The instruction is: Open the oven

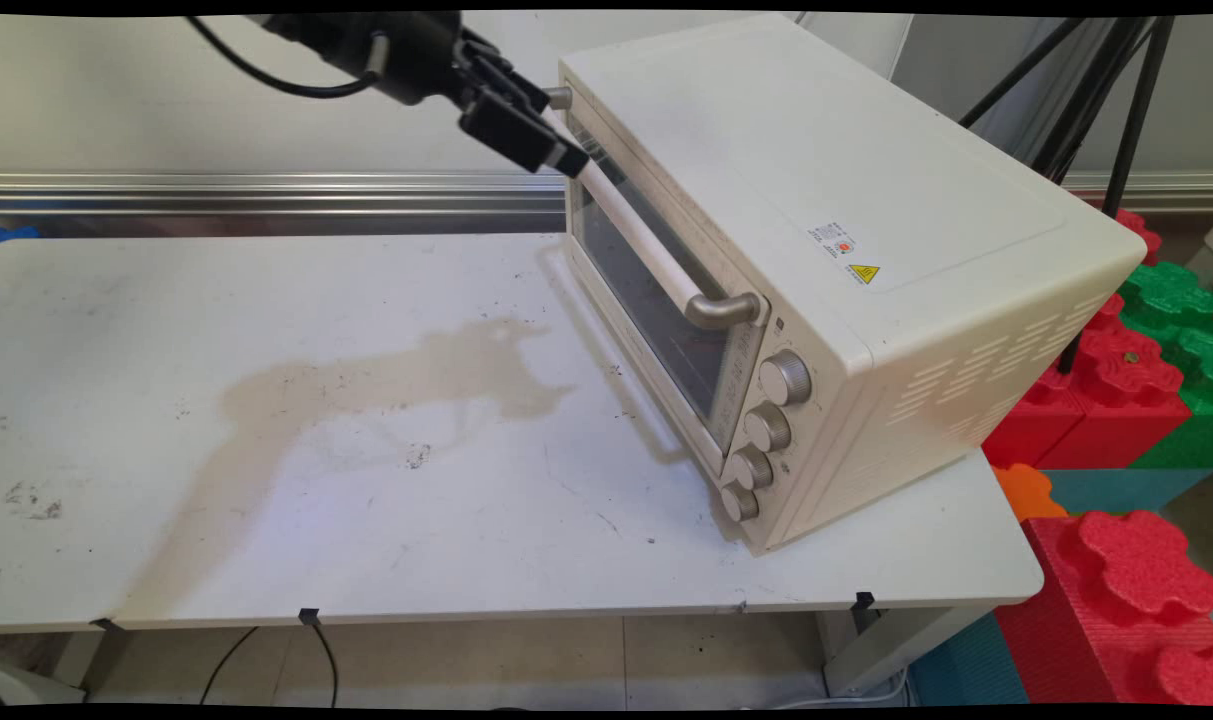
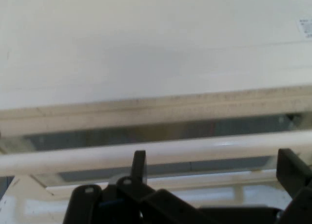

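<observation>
While the gripper (image 1: 551, 150) sits at the far end of the oven's door handle (image 1: 638, 236), its two fingers stand apart with the white bar lying across the gap between them in the hand view; they do not straddle the bar (image 2: 161, 153), which runs lengthwise from one towards the other, but I cannot tell whether the pads (image 2: 139, 166) touch it yet. Nothing is clamped. The toaster oven (image 1: 826, 260) stands directly ahead of the fingers, its door shut, the glass pane (image 1: 646, 300) just behind the bar.

Judgement on closing here well: the fingers should meet the bar squarely, with the bar seated deep between them rather than at the tips, since a round, smooth bar can roll out of a shallow pinch. The hold is near one bracket, not mid-bar, so any pull would load the door unevenly; a slow, steady motion suits that.

Materials: the handle is a smooth, round, cream bar carried on two dull metal elbows (image 1: 721, 310). The oven body is cream painted sheet metal, boxy, with slotted vents on its side and a small warning sticker (image 1: 863, 273) on top. Four ribbed metal knobs (image 1: 786, 377) run down the front, far from the gripper. The table (image 1: 266, 520) below is white and scuffed.
</observation>
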